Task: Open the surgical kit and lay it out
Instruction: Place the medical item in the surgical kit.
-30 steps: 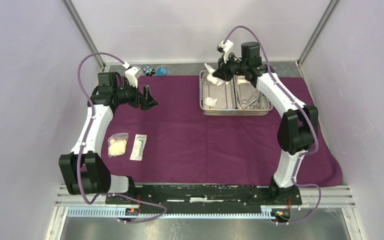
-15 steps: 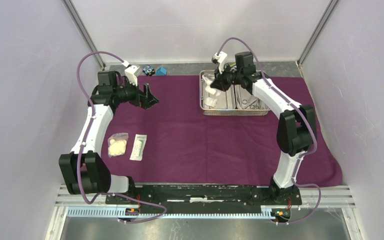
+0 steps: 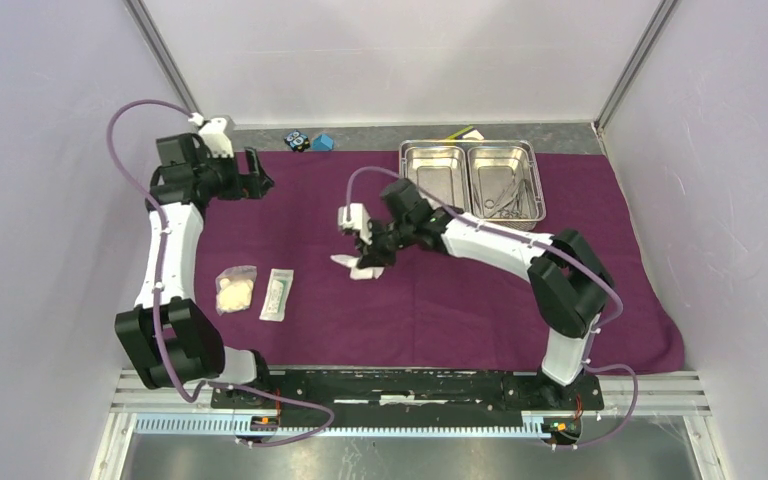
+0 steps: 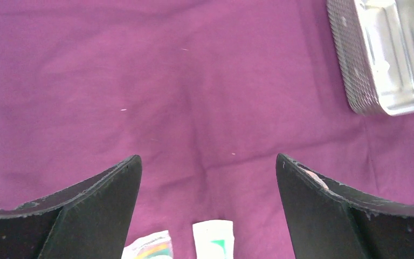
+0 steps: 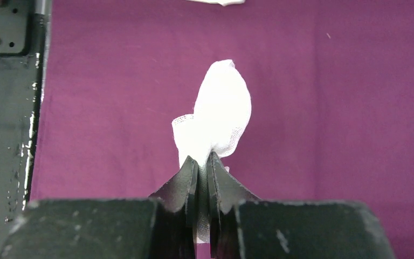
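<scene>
The dark-purple cloth (image 3: 440, 300) lies spread over the table. At its back stands the steel tray (image 3: 472, 180), with slim steel clamps (image 3: 505, 195) in its right compartment. My right gripper (image 3: 368, 252) hangs low over the middle of the cloth, shut on a white gauze wad (image 5: 221, 113) that sticks out past the fingertips (image 5: 191, 164). A flat white packet (image 5: 218, 1) lies on the cloth just beyond. My left gripper (image 3: 256, 181) is open and holds nothing, raised at the back left. A gauze pack (image 3: 235, 290) and the flat white packet (image 3: 277, 293) lie front left.
Small black (image 3: 297, 140) and blue (image 3: 323, 142) blocks sit behind the cloth at the back left. A yellowish block (image 3: 460, 133) pokes out behind the tray. The arms' black base rail (image 3: 400, 385) runs along the near edge. Pale lavender walls close in on both sides.
My right gripper carried the gauze wad out of the tray, forward and left to the cloth's middle. The left arm swung back and to the left.
</scene>
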You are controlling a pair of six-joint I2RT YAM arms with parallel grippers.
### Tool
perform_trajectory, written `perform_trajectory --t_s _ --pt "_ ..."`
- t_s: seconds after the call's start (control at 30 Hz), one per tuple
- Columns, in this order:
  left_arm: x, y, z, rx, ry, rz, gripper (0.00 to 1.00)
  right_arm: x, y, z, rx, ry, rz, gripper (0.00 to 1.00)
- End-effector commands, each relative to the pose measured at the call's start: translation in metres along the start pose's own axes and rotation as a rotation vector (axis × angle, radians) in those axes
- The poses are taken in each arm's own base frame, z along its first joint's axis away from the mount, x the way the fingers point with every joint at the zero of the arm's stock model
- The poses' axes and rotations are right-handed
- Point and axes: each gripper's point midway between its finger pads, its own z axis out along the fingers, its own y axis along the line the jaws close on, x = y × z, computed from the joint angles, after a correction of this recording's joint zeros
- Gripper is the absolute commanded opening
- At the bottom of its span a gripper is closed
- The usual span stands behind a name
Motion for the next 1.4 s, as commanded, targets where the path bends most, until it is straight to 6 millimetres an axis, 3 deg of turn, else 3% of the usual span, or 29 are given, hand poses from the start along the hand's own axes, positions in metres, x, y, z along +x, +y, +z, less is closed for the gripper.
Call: perform_trajectory --t_s 0.0,0.3,0.67,1.03,1.37 --pt "-0.030 0.032 -0.020 -0.120 -0.081 -0.110 1.00 -0.034 0.006 0.015 0.052 -0.026 -0.153 0.00" --pt "-0.032 0.033 -0.031 -0.116 -0.113 -0.090 1.00 -0.048 0.032 0.078 0.029 0.049 -0.232 0.00" --pt "-0.024 0.027 -0.028 -0.076 -0.096 -0.088 1.00 -0.050 0.050 0.121 0.004 0.095 -0.274 0.00" --pt "-0.023 0.023 -0.030 -0.057 -0.094 -0.078 1.00 -0.017 0.059 0.137 -0.007 0.167 -0.299 0.02" --pt "-0.022 0.021 -0.029 -0.050 -0.094 -0.088 1.00 0.001 0.069 0.143 -0.035 0.209 -0.301 0.16"
